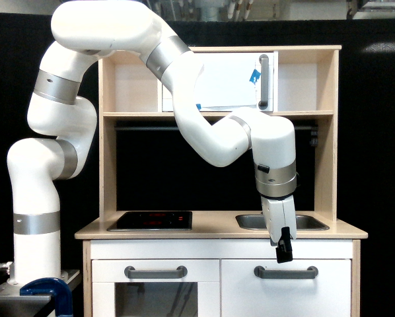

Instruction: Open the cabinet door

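At the exterior view's left the white arm [52, 165] rises from its base, with a blue clamp [49, 290] at the bottom edge. It arches over the wooden toy kitchen [108, 165] and bends down toward the right side. On the bench [217, 228] a black hob [151, 220] lies left of a metal sink [303, 222]; what the sink holds cannot be seen from here. Below the hob sits a white door with a window [154, 290]. On the upper shelf stands a white door with a vertical handle and blue tape [253, 79]. The black tool [285, 252] hangs tilted in front of the bench edge, just above the grey bar handle [286, 271] and apart from it; how far it is open I cannot tell, and it holds nothing visible. The cabinet door [287, 294] sits at lower right, flush with its frame.
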You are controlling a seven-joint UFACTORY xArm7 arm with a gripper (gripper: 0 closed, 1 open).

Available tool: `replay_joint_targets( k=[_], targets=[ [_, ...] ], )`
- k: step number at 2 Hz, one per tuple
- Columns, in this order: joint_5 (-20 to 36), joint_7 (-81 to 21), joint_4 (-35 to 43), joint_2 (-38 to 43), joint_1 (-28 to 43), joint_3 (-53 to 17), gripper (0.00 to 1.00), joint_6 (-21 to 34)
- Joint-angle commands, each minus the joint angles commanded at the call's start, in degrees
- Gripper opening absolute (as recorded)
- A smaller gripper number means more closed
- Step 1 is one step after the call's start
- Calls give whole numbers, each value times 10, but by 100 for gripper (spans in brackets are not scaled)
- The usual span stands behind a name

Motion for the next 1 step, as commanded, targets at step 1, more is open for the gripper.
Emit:
replay_joint_targets(
  k=[1],
  targets=[
    [1, -3, -12, -3, 5, 2, 100, -28]
  ],
)
